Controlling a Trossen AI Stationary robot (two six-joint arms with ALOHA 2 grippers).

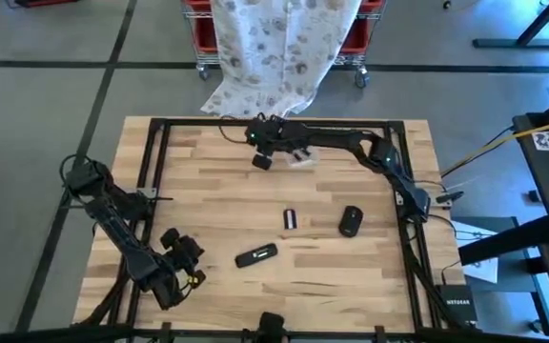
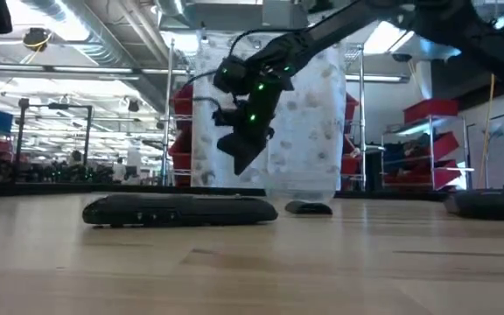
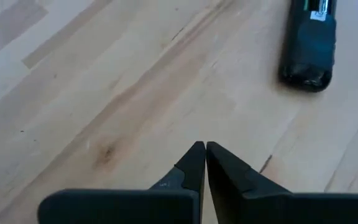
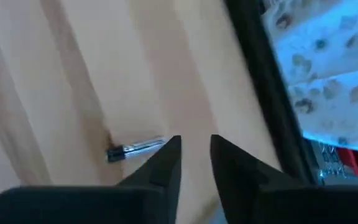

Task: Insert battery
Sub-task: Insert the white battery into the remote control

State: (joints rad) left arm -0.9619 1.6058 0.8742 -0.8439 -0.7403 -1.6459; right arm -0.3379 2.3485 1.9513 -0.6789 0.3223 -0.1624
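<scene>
- Reaching across to the far edge of the table (image 1: pixel 351 286), the right gripper (image 1: pixel 263 157) hangs above the wood just inside the black frame (image 1: pixel 274 122), with the patterned cloth (image 1: pixel 274 48) right behind that edge.
- In the low view the right gripper (image 2: pixel 239 157) is raised clear of the tabletop, with open air beneath it.
- Its jaws stand a little apart and hold nothing; the wrist view shows a battery (image 4: pixel 135 148) lying on the wood just beside the tip of one of the fingers (image 4: pixel 166 158).
- The left gripper (image 1: pixel 181 250) waits near the front-left corner; its jaws are together and empty, over bare wood.
- The remote (image 1: pixel 255 255) lies flat just to the right of the left gripper, apart from it, with its end showing in the left wrist view (image 3: pixel 308 43).
- A second battery (image 1: pixel 290 219) and a dark oval cover (image 1: pixel 351 221) lie mid-table, apart from each other.
- Wide bare wood lies between the remote and the far edge.
</scene>
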